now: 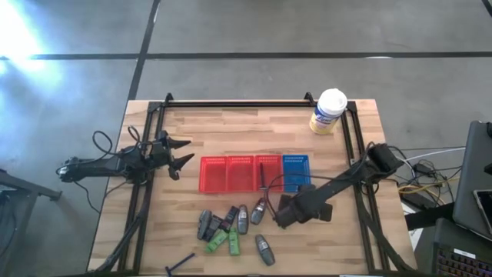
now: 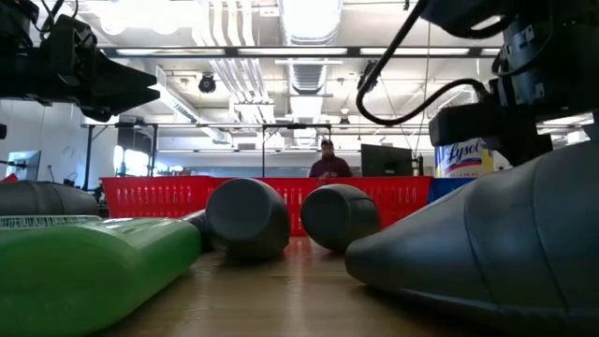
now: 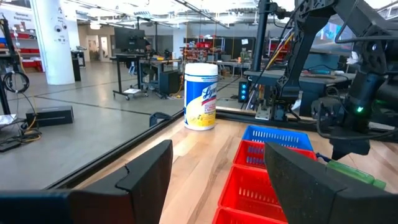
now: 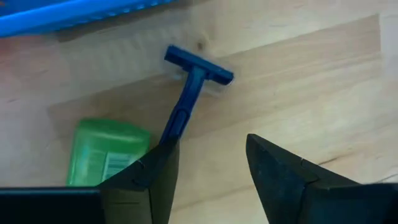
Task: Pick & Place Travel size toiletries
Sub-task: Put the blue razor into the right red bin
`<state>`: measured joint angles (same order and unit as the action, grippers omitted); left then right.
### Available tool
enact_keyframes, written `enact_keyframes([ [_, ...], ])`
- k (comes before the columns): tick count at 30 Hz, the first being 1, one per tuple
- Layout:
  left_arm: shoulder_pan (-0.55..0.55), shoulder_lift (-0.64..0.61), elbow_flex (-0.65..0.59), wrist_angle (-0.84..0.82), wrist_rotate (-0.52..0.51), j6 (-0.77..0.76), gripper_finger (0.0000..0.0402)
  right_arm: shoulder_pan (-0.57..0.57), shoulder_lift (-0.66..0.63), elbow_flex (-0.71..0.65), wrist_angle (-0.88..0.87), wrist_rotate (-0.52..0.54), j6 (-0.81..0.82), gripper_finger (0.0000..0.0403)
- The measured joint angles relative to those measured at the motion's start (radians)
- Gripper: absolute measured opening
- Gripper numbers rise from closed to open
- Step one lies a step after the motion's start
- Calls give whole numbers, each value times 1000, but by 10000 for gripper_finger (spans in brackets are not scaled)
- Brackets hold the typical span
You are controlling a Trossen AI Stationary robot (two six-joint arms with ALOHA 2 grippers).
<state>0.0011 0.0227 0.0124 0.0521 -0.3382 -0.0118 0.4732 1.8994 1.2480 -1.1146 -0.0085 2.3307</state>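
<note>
The toiletries lie in a cluster on the near part of the table: grey oval bottles (image 1: 242, 219), green tubes (image 1: 218, 242), a dark packet (image 1: 229, 215) and a razor stick (image 1: 181, 264) near the near edge. My right gripper (image 4: 211, 146) is open and hangs low over another blue razor (image 4: 198, 70), which lies flat on the wood beside a green tube (image 4: 106, 152). In the high view this gripper (image 1: 270, 209) is just near of the baskets. My left gripper (image 1: 183, 152) waits open over the table's left side. My right gripper has one fingertip (image 4: 158, 158) over the free end of the razor's handle (image 4: 176, 124), and the finger hides that end. I cannot tell whether it touches. The razor lies flat on the table, its T-shaped head pointing toward the blue basket.
A row of red mesh baskets (image 1: 231, 173) and a blue one (image 1: 296, 171) stands mid-table, far of the cluster. A white-lidded yellowish tub (image 1: 329, 111) stands at the far right corner. Black rails run along the table's left, right and far sides. A person shows far off (image 2: 328, 161).
</note>
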Motion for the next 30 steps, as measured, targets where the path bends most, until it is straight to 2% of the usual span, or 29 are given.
enact_keyframes([
  [12,0,1,0,0,0,0,259,-6,11,1,40,13,4,160],
  [27,0,0,0,0,0,0,259,5,37,23,84,31,-33,207],
  [30,0,1,0,0,0,0,259,14,56,23,110,-5,-35,212],
])
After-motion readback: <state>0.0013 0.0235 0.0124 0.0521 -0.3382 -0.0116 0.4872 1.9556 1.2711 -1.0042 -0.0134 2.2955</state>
